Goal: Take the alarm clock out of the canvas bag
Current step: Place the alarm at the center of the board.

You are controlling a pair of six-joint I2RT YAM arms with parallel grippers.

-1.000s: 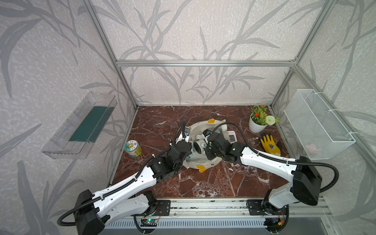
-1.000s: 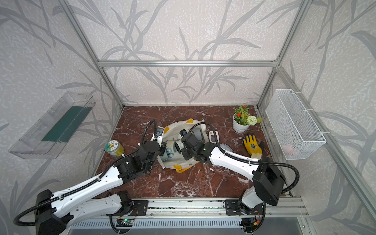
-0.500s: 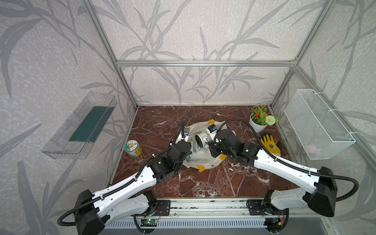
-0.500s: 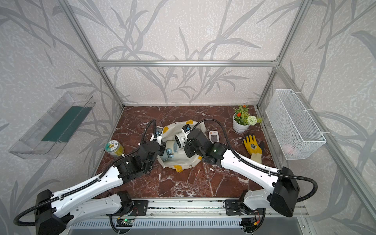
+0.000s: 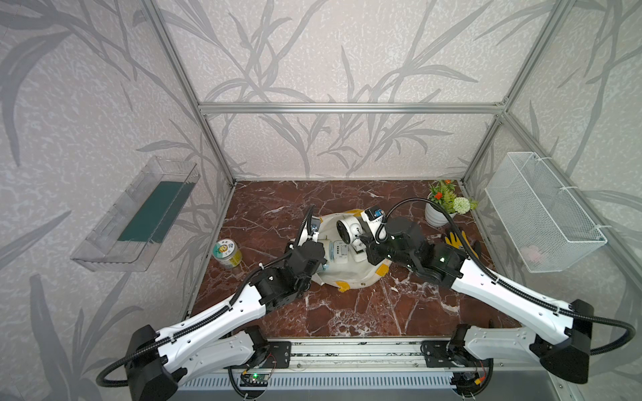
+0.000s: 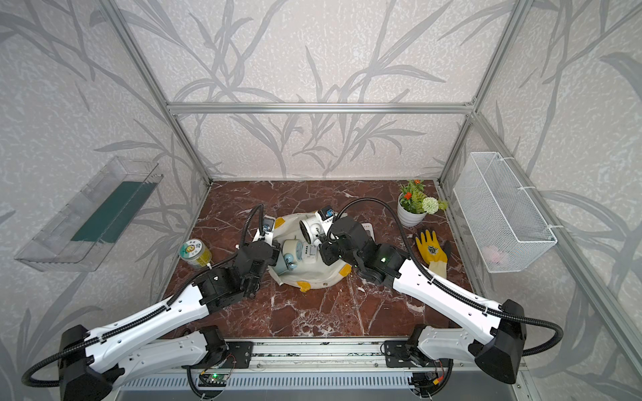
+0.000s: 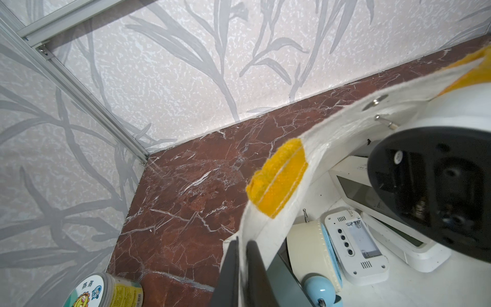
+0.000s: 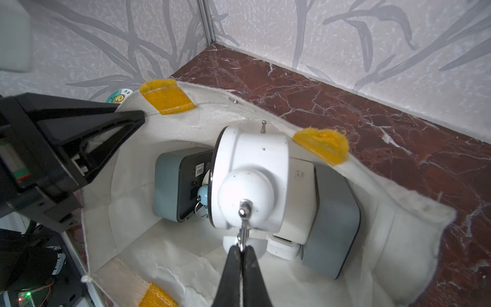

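Above the bag (image 5: 351, 277) in both top views, the white clock (image 5: 348, 231) is hanging raised over the mouth near the far rim. The lift looks begun, but the clock is not yet clear of the bag and is waiting to be carried aside and set down. At the left wrist, the left gripper (image 7: 240, 255) is clamping the bag's rim, with a blue clock (image 7: 310, 257) and a digital clock (image 7: 354, 244) lying inside. At the right wrist, the right gripper (image 8: 241, 251) is pinching the white clock's metal handle, a grip the top views are hiding.
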